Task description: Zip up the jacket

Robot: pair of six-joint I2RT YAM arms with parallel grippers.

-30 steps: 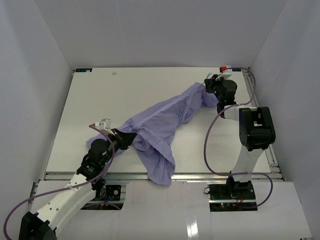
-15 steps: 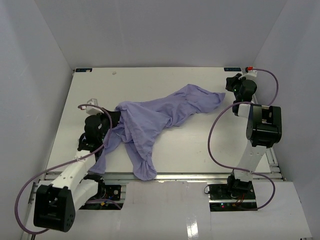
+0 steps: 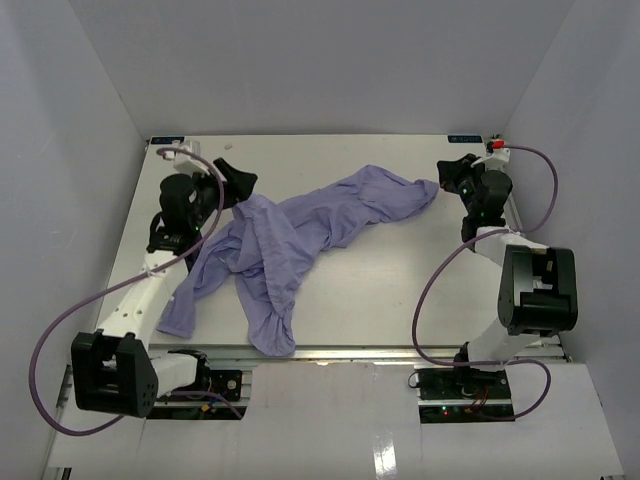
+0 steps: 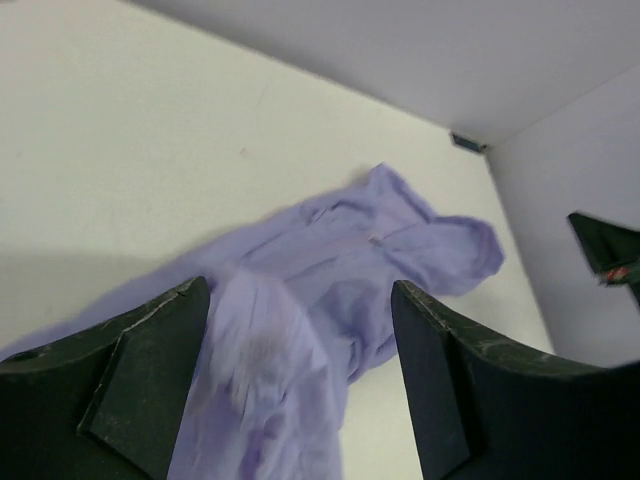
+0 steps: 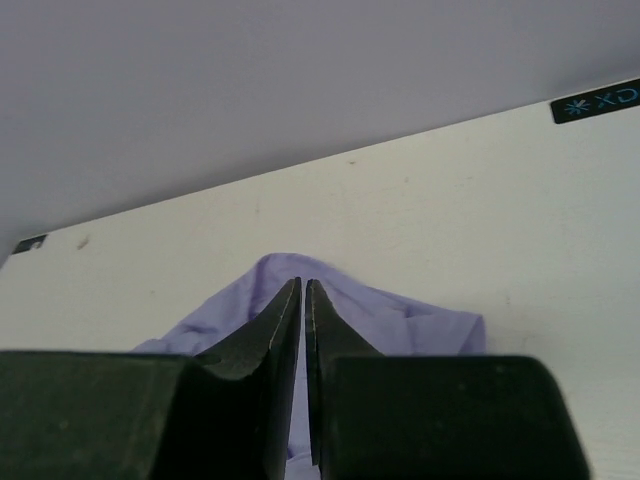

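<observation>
The lavender jacket (image 3: 300,225) lies crumpled across the white table, running from a sleeve at the near left to its far end by my right gripper. At the far left my left gripper (image 3: 238,182) hovers just past the cloth, open wide and empty. The left wrist view shows the jacket (image 4: 400,240) below and beyond that gripper (image 4: 298,290). My right gripper (image 3: 447,180) sits at the far right, held well above the table, just off the jacket's end. In the right wrist view its jaws (image 5: 303,284) stand nearly together with a hairline slit, the jacket (image 5: 400,320) right behind them. No cloth is pinched.
White walls close in the table (image 3: 380,290) on three sides. Purple cables loop from both arms over the near corners. A small blue marker (image 5: 597,103) sits at the table's far right edge. The right arm's tip (image 4: 605,250) shows in the left wrist view.
My left gripper has let go of the jacket, opened wide and swung to the far left. The jacket has been dragged left and flatter, one sleeve now lying near left. The right gripper shifted slightly.
</observation>
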